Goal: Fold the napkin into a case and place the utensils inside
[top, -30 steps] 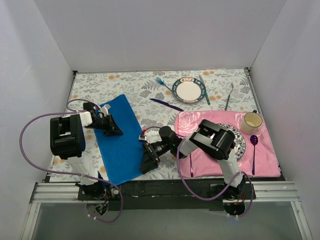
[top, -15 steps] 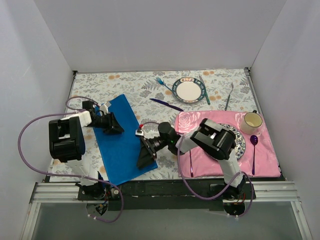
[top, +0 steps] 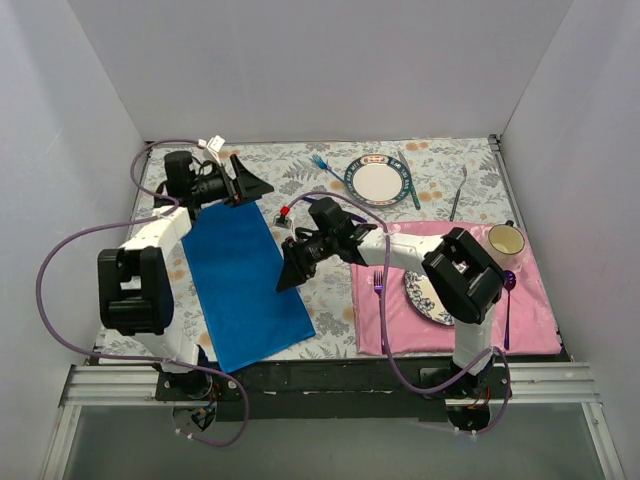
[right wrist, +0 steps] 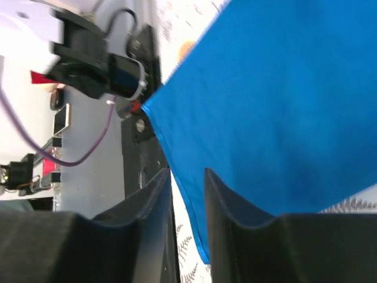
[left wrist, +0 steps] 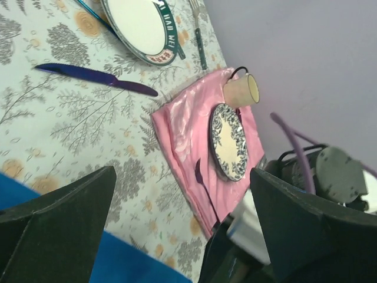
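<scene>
**Napkin flat on the left half, both utensils at the far edge**

White walls close in the bench [top: 455,160] on three sides, and a flower-printed cover lies over it. The napkin [top: 240,285] lies flat as a long blue rectangle on the left half. One short end reaches the near edge and the other points toward the far left corner.

My left tool [top: 258,182] hangs just past the napkin's far end. Its fingers [left wrist: 59,218] stand wide apart with nothing between them.

My right tool [top: 285,278] is above the napkin's right long edge, about midway along it. From the right wrist, its fingers [right wrist: 150,203] stand close together with a narrow gap, and the cloth's edge shows in that gap. They do not pinch the cloth.

Toward the far edge, the light-blue fork [top: 322,164] lies just left of a small plate [top: 349,183]. The purple knife [left wrist: 94,76] lies on the cover on the near side of that plate, between it and the pink placemat [top: 530,320] at the near right corner.
</scene>
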